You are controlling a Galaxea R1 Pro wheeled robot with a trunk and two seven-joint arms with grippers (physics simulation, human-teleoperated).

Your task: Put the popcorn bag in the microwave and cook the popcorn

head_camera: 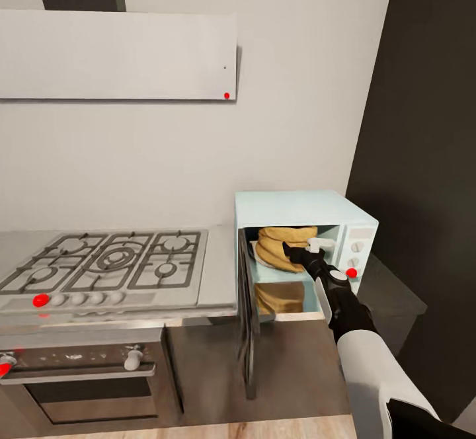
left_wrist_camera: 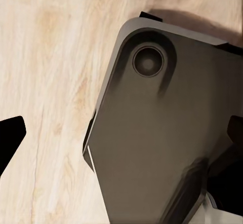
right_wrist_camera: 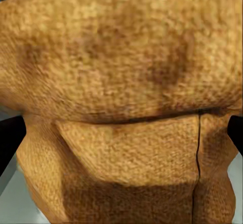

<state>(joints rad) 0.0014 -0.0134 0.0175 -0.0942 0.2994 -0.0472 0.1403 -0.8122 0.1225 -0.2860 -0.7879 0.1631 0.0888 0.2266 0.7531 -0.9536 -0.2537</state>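
Big dark cabinet (head_camera: 423, 161) on the right, gas hob (head_camera: 106, 264) left. Between them the microwave (head_camera: 307, 240) sits with its door (head_camera: 248, 313) swung open, popcorn bag (head_camera: 285, 247) tilted inside. The right gripper (head_camera: 291, 251) is at the bag; can't tell if it's clamped.

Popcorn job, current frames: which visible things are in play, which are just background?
In play:
- popcorn bag, inside the cavity
- microwave, door hanging open
- right gripper, at the bag
- countertop

Background:
- gas hob
- oven under it
- white hood
- dark cabinet
- wood floor
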